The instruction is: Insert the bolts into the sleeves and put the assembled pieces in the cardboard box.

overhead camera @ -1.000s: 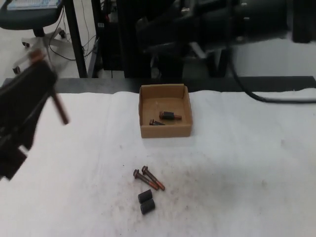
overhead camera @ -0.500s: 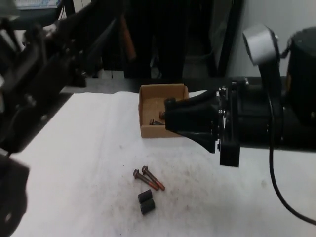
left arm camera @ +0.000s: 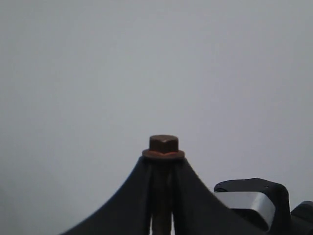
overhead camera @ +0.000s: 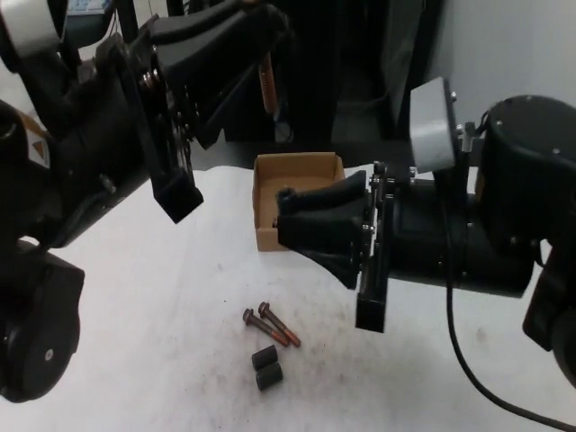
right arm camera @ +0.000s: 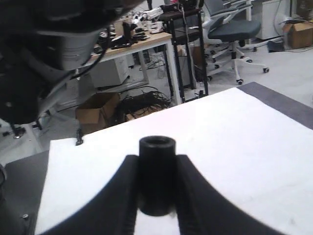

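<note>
In the left wrist view my left gripper (left arm camera: pixel 163 165) is shut on a rusty bolt (left arm camera: pixel 163 145), hex head poking past the fingertips. In the high view that gripper (overhead camera: pixel 264 34) is held high at the back left, the bolt (overhead camera: pixel 265 83) hanging below it. My right gripper (right arm camera: pixel 156 169) is shut on a black sleeve (right arm camera: pixel 157 166), open bore facing out. In the high view it (overhead camera: pixel 286 214) points left, in front of the cardboard box (overhead camera: pixel 297 163) and covering much of it. Two loose bolts (overhead camera: pixel 271 325) and two black sleeves (overhead camera: pixel 265 368) lie on the white cloth near the front.
The bulky body of the right arm (overhead camera: pixel 468 234) takes up the right half of the bench, and the left arm (overhead camera: pixel 81 162) fills the left edge. White cloth (overhead camera: pixel 162 306) covers the bench. Office chairs and desks (right arm camera: pixel 146 34) stand beyond the bench.
Both arms swung in toward the middle. The left one rose and moved right with its bolt; the right one came forward from the back and now covers part of the box.
</note>
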{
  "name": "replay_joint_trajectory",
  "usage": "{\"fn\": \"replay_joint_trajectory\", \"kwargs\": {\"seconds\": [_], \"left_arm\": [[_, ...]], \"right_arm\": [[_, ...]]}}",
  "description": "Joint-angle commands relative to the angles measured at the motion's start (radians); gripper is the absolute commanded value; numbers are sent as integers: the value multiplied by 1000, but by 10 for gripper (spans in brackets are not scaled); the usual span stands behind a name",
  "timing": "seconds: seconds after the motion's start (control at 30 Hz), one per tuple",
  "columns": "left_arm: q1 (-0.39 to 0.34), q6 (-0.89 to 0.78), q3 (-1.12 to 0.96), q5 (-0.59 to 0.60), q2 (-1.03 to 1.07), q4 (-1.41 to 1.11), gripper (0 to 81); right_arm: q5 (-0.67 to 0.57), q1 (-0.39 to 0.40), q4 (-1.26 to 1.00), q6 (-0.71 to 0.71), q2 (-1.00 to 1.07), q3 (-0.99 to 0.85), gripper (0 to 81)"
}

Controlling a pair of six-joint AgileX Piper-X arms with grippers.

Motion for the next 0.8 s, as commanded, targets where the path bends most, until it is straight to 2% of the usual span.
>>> {"fn": "replay_joint_trajectory", "kwargs": {"seconds": [0.0,0.17,0.3,0.53,0.77], "left_arm": [[-5,12,-14,4,-1,-14,3],[-5,8,-14,4,-1,-14,3],[-5,8,-14,7,-1,-10,3],[-5,8,-14,41,-1,19,3],[-5,8,-14,36,-1,19,3]], "right_arm": [[58,2,-71,-16,6,1,8],[71,2,-222,-9,6,1,8],[71,2,-295,53,6,-6,8],[70,2,-282,60,6,-39,8],[62,2,-161,56,6,-49,8]]}}
